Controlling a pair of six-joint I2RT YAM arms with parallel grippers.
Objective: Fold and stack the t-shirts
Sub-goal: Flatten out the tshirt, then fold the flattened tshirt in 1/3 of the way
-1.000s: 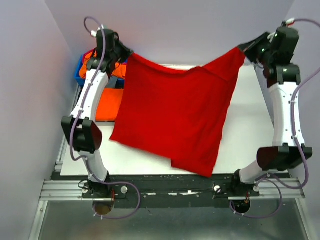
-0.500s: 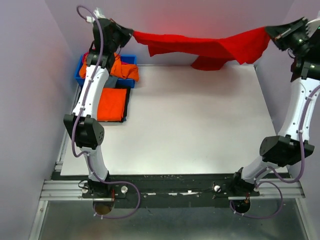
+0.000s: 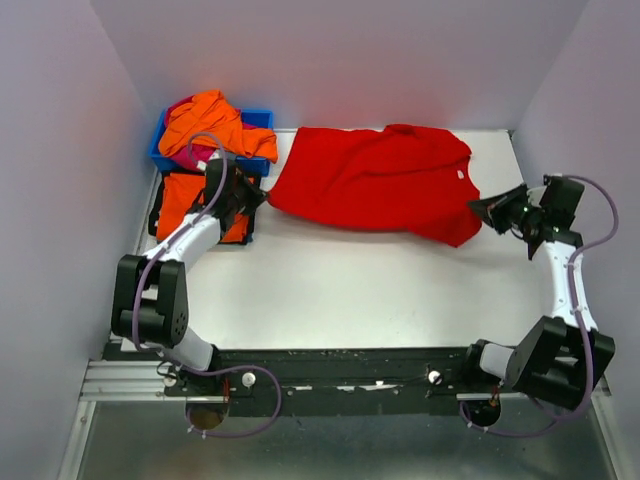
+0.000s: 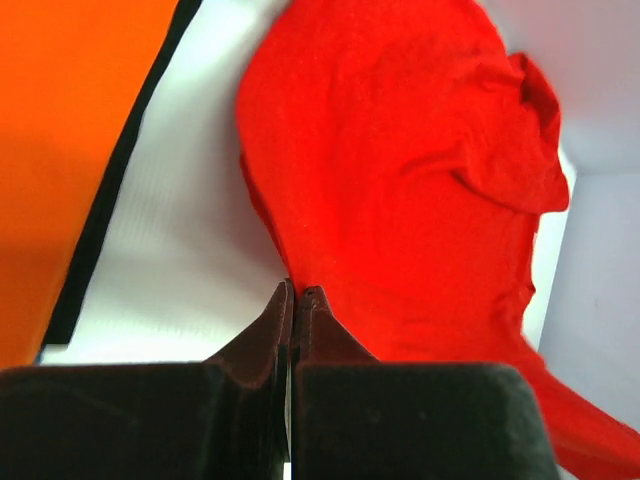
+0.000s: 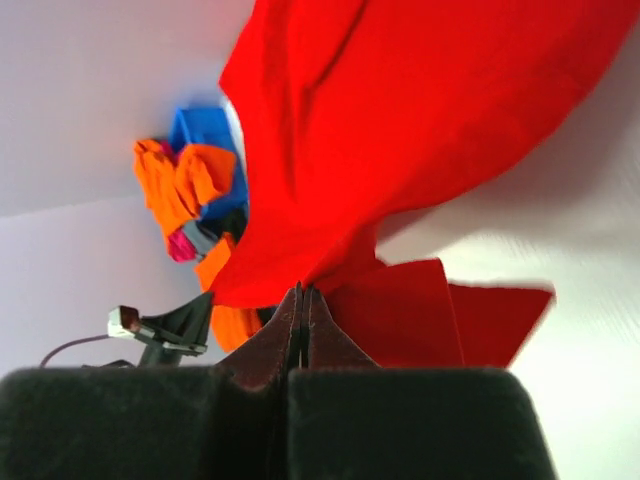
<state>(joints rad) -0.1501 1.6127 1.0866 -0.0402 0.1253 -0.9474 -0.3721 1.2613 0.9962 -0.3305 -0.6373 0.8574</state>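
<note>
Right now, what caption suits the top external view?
A bright red cloth t-shirt lies spread on the white table, held by the left gripper and right gripper.

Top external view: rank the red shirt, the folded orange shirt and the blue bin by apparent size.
1. Red shirt, clearly largest.
2-3. Folded orange shirt and blue bin look about alike, both partly covered, so I won't rank them.

The red t-shirt (image 3: pixel 375 180) between the black left gripper (image 3: pixel 262 197) and the black right gripper (image 3: pixel 478 208) was plain bright red. Just left of the left gripper, the folded shirt (image 3: pixel 185 195) was plain orange. Beyond that gripper the bin (image 3: pixel 262 120) was blue, holding a crumpled orange shirt (image 3: pixel 205 115) and a magenta-pink shirt (image 3: pixel 187 155). The table (image 3: pixel 350 285) was white.
</note>
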